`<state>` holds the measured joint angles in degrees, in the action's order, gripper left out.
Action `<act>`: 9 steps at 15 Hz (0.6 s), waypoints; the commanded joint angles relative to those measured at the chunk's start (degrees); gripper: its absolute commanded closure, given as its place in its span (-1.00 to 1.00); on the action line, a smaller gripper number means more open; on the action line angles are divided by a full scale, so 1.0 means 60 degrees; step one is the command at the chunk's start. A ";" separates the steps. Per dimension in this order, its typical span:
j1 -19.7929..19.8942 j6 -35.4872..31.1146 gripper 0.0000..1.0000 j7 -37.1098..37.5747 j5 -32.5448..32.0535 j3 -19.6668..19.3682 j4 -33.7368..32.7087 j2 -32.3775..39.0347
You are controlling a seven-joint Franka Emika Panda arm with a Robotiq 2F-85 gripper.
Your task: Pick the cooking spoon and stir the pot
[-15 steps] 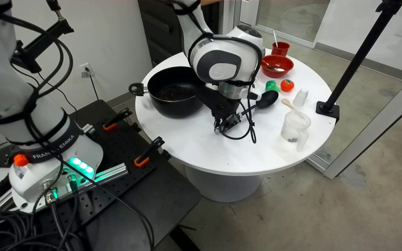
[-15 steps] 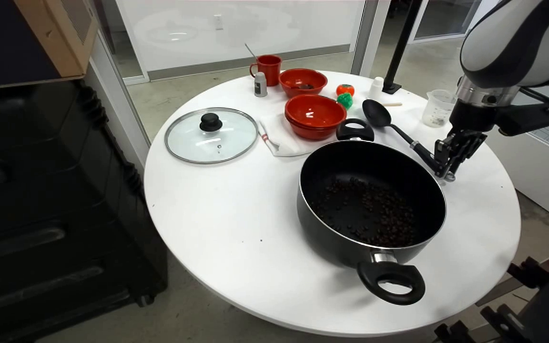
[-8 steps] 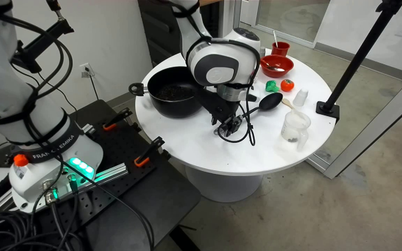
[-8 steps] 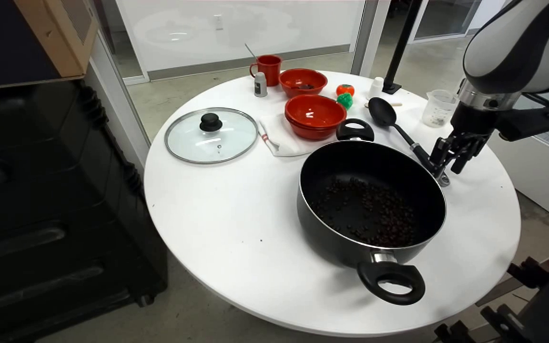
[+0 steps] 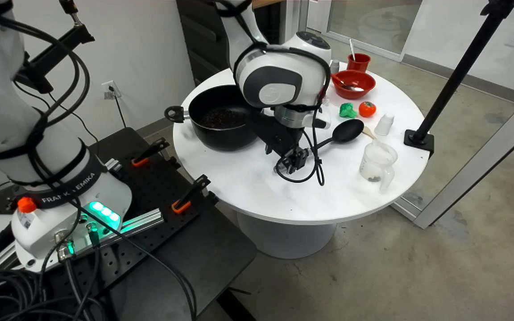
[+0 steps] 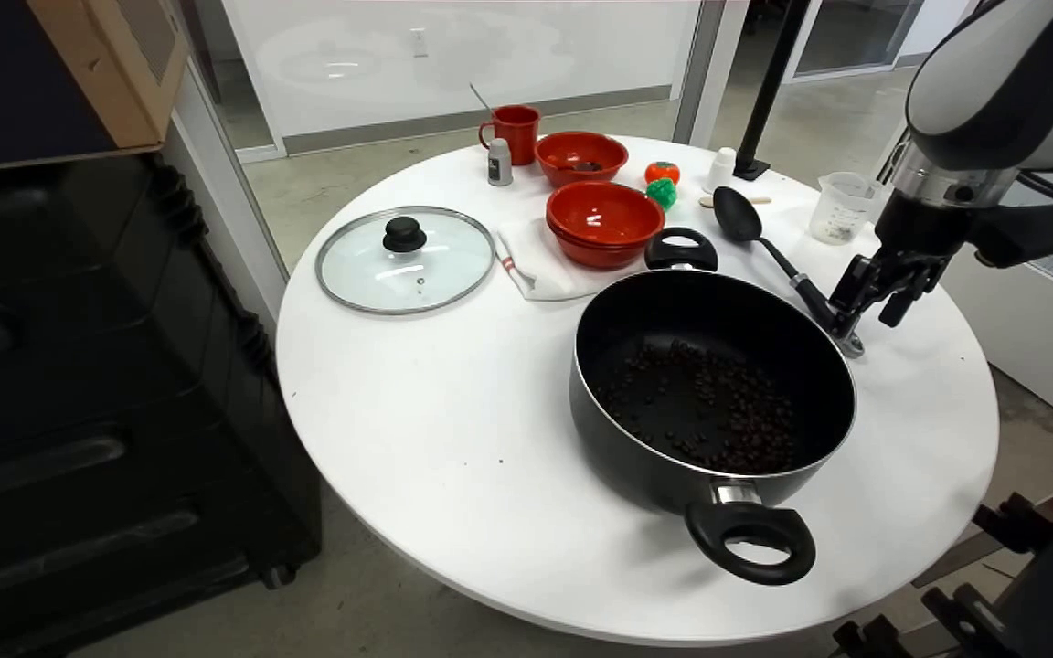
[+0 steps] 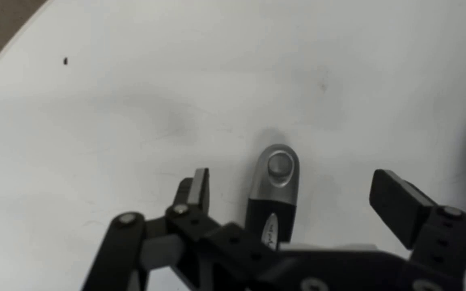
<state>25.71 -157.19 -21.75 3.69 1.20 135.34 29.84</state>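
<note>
The black cooking spoon lies on the white table beside the pot, its oval head [image 6: 737, 215] pointing away from the gripper. In the wrist view its handle [image 7: 275, 182], with a grey tip holding a hole, sits between the spread fingers, nearer the left one, and touches neither. My gripper [image 7: 291, 194] stands open, low over that handle end. An exterior view shows the same gripper [image 6: 869, 315] just past the pot's rim. The wide black pot [image 6: 618, 457] stands upright with dark beans inside; the arm covers part of it in an exterior view [image 5: 223, 138].
A glass lid [image 6: 406, 260] lies across the table from the arm. Stacked red bowls [image 6: 604, 219] stand by the pot's far handle. A measuring cup [image 5: 377, 160], a tomato toy [image 5: 367, 109], a green piece [image 5: 347, 109] and a wooden spoon [image 5: 367, 132] are around the spoon head.
The gripper has opened and let go of the spoon handle. The spoon has shifted slightly, its head now nearer the measuring cup. The arm has moved only a little.
</note>
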 commanded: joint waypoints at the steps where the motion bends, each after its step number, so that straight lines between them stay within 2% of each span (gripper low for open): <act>1: -0.0075 0.0030 -1.00 -0.0146 0.0155 -0.0051 0.0068 -0.0116; 9: -0.0019 0.0024 -1.00 -0.0225 0.0194 -0.0007 0.0202 -0.0278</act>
<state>26.52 -157.14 -22.46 3.92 1.90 136.59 28.20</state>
